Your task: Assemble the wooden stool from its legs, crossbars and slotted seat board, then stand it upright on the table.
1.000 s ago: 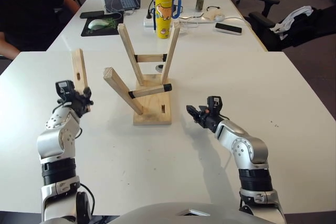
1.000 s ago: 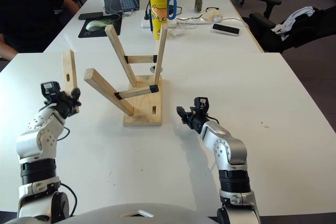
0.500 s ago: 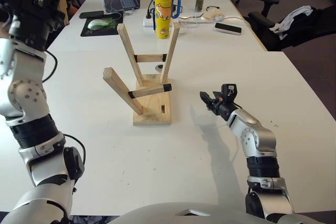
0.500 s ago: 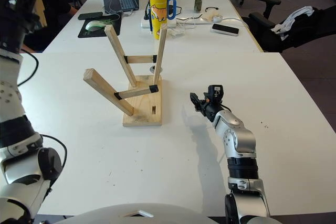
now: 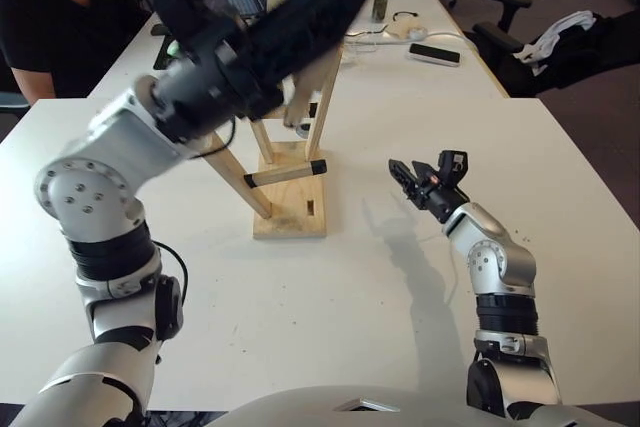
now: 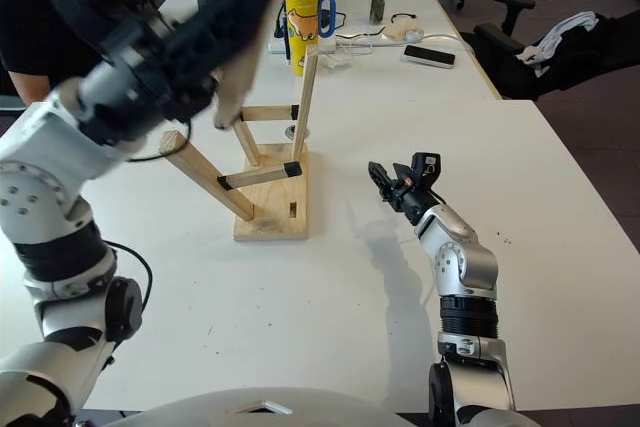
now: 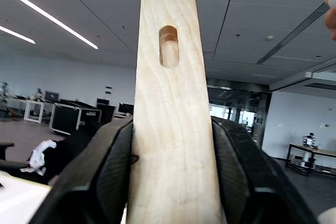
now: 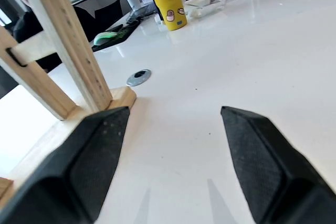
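We hold the loose leg pinched between the left gripper's fingers, high over the board, which lies mid-surface with three fitted legs pointing up. To seat it well, we should turn its oval mortise toward the crossbar and lower it square into the free slot. Its tilt looks off, though blur hides much. The right gripper, fingers spread, hovers right of the board and could steady it. The wood is pale, smooth-grained and square-cut.

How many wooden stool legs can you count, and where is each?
4. Three stand in the seat board: a leaning leg nearest, back left leg and back right leg joined by a crossbar. The fourth leg is clamped in the left gripper.
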You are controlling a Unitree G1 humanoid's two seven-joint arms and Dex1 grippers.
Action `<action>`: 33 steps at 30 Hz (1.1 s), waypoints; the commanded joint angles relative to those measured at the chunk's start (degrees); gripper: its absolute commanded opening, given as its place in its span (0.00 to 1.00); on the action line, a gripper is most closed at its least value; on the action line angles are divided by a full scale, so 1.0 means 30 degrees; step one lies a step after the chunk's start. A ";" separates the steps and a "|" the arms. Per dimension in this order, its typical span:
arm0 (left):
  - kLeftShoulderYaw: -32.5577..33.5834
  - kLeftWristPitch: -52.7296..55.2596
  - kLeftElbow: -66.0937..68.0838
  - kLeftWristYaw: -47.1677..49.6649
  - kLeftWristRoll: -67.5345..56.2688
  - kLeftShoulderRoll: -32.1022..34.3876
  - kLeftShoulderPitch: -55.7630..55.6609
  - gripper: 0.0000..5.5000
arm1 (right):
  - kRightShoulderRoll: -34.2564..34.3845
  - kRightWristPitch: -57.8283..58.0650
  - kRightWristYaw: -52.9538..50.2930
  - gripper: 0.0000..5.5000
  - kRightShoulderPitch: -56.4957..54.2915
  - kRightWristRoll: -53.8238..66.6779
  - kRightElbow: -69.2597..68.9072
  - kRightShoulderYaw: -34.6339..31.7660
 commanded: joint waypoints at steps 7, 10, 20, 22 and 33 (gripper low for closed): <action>-0.2955 -0.0403 -0.0021 -0.3130 0.2914 -0.0254 0.5069 0.37 | -0.7079 0.6399 0.9415 0.85 0.1642 0.6090 -0.3432 -0.0712; -0.3284 0.0046 0.0234 -0.4459 0.3206 0.0421 0.6169 0.37 | -0.9101 0.8203 1.2701 0.86 0.2271 0.8666 -0.3691 -0.1908; -0.4279 0.0394 0.1464 -0.7957 0.5110 0.1877 0.6520 0.37 | -0.8220 1.0668 1.1724 0.86 -0.0418 1.3741 -0.2837 -0.3131; -0.4408 0.0435 0.1733 -0.8447 0.5396 0.1994 0.6462 0.37 | -0.7953 1.1020 1.1380 0.86 -0.0916 1.4543 -0.2622 -0.3215; -0.4861 0.1137 0.1937 -0.9569 0.5988 0.2018 0.6278 0.37 | -0.7712 1.2091 0.9942 0.82 -0.1225 1.7413 -0.2777 -0.3143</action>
